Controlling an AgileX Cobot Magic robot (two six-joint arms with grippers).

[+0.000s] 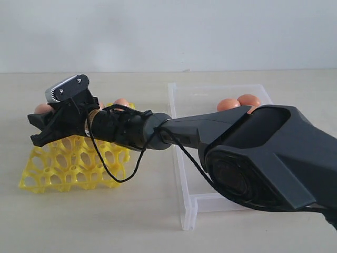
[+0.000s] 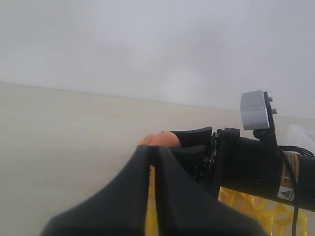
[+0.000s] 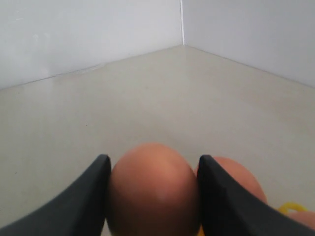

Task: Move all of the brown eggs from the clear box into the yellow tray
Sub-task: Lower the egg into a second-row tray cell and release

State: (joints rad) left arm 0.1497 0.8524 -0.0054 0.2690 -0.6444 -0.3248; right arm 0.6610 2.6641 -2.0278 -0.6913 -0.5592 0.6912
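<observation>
Gripping a brown egg [image 3: 152, 196] above the yellow tray [image 1: 63, 168]

The right gripper [image 3: 153, 160] has its jaws spread wide and clamped on that egg. Another egg [image 1: 121, 102] sits at the tray's far edge. At least three brown eggs [image 1: 229, 104] lie in the clear box [image 1: 184, 179] by its far wall. The left gripper [image 2: 150, 150] is closed and empty.

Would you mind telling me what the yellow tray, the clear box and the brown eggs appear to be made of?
Yellow tray: likely moulded plastic, glossy, thin open lattice. Clear box: transparent plastic, probably rigid; the table shows through its walls. Brown eggs: smooth matte shells; real or imitation cannot be told.
</observation>
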